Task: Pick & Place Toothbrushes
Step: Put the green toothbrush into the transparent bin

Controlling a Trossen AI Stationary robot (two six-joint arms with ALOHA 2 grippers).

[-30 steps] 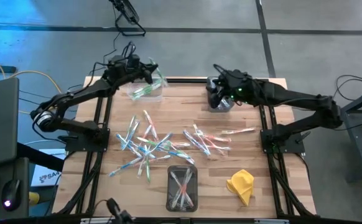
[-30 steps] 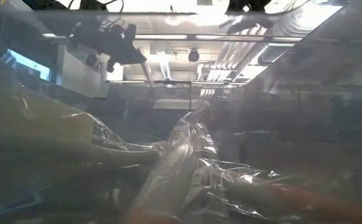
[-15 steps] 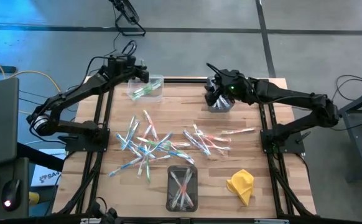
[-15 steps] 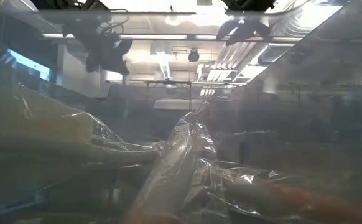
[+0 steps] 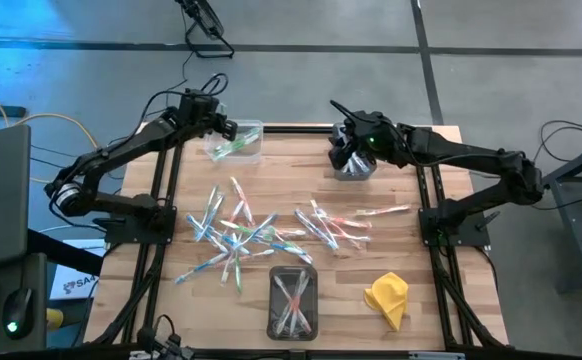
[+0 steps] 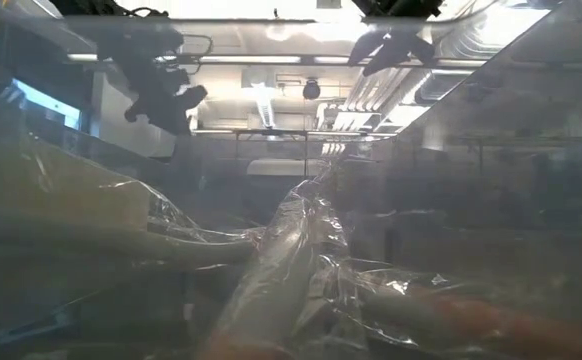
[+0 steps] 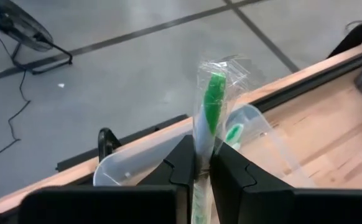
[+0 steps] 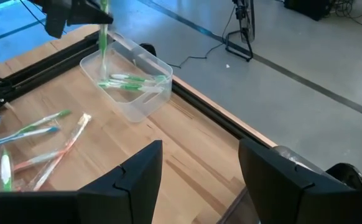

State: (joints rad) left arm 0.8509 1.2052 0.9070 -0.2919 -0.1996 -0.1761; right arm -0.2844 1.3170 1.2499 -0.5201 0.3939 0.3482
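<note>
Worked on a wooden table (image 5: pixel 421 260), with both arms reaching to its far edge.

Left side: swung the left gripper (image 5: pixel 226 127) from above the middle of the clear bin (image 5: pixel 241 148) out to the left, then brought it to that bin's left rim. Kept the fingers (image 7: pixel 184 163) clamped on a green toothbrush (image 7: pixel 213 106) in its clear wrapper, upright, head up, above the bin's rim. Already had a few green ones lying in that bin. Judged the drop as not yet made, with a release probably close.

Right side: shifted the right gripper (image 5: pixel 349 150) slightly left, then held it above a small dark bin (image 5: pixel 356 170) at the far centre. Left its fingers partly open, with nothing between them.

Left the loose toothbrushes (image 5: pixel 241 225) scattered across the middle of the table, so plenty of work remaining. Also left a near bin (image 5: pixel 272 300) with several inside, and a yellow cloth (image 5: pixel 387 297) near right.

Could not make out the table in the low view through crinkled clear plastic (image 6: pixel 301 260). Could not see the gripped toothbrush's lower end behind the fingers, nor the dark bin's contents under the right gripper.
</note>
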